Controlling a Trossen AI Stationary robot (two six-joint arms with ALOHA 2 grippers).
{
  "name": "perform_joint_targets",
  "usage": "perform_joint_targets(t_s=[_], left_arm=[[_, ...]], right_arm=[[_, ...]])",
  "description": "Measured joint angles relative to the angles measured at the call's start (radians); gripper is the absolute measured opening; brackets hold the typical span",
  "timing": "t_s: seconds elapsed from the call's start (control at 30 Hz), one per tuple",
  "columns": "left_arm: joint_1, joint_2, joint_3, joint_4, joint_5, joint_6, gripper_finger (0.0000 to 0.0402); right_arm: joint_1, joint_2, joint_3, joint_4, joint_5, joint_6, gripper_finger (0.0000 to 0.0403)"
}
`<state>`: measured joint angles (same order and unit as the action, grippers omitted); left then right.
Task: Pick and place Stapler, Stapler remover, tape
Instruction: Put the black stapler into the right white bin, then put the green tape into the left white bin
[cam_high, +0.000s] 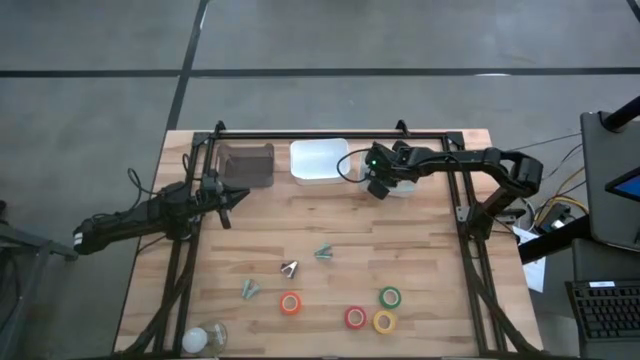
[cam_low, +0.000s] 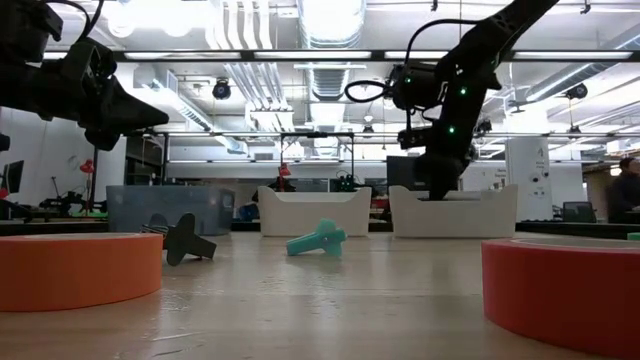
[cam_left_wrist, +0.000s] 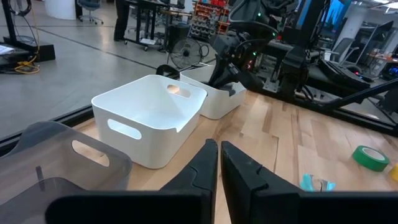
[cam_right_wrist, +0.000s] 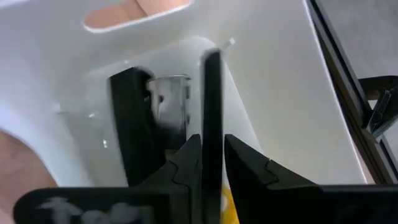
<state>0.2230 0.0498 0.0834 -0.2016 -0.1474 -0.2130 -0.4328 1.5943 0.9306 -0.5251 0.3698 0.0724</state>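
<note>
My right gripper (cam_high: 381, 186) reaches down into the right-hand white bin (cam_high: 408, 188) at the far side and is shut on the black stapler (cam_right_wrist: 132, 130). The stapler's silver metal (cam_right_wrist: 169, 99) shows beside its black body. In the low view the bin wall (cam_low: 455, 215) hides the stapler. My left gripper (cam_high: 226, 203) hangs shut and empty above the table's left side, near the grey bin (cam_high: 246, 164). The tape rolls lie flat near the front edge: two red (cam_high: 290, 303) (cam_high: 355, 317), one yellow (cam_high: 385, 321), one green (cam_high: 390, 297). Staple removers (cam_high: 290, 267) (cam_high: 324, 253) (cam_high: 249, 289) lie mid-table. My right gripper pinches a thin black edge of the stapler (cam_right_wrist: 212, 93) between its two fingers, coming from above and pointing down into the bin. The black body and silver metal stand apart from that edge. Whether the stapler rests on the bin floor I cannot tell.
A second white bin (cam_high: 320, 161) stands between the grey bin and the right-hand one. A black frame (cam_high: 330, 135) runs around the table. A pale bulb-like thing (cam_high: 200, 338) lies at the near left corner. Bare wood lies between the bins and the removers.
</note>
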Motion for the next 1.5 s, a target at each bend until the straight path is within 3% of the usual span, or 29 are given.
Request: perform_joint_targets(t_s=[0.27,0.57,0.9,1.5], left_arm=[[0.000,0.000,0.000,0.000,0.000,0.000,0.0024],[0.000,0.000,0.000,0.000,0.000,0.000,0.0025],[0.000,0.000,0.000,0.000,0.000,0.000,0.0025],[0.000,0.000,0.000,0.000,0.000,0.000,0.0026]], right_arm=[[0.008,-0.034,0.002,-0.009,-0.001,0.001,0.0113],[0.114,-0.217,0.002,-0.040,-0.019,-0.028,0.0132],[0.219,-0.379,0.002,-0.038,-0.314,-0.023,0.0123],[0.519,-0.389,0.001,-0.048,-0.327,0.043,0.0123]])
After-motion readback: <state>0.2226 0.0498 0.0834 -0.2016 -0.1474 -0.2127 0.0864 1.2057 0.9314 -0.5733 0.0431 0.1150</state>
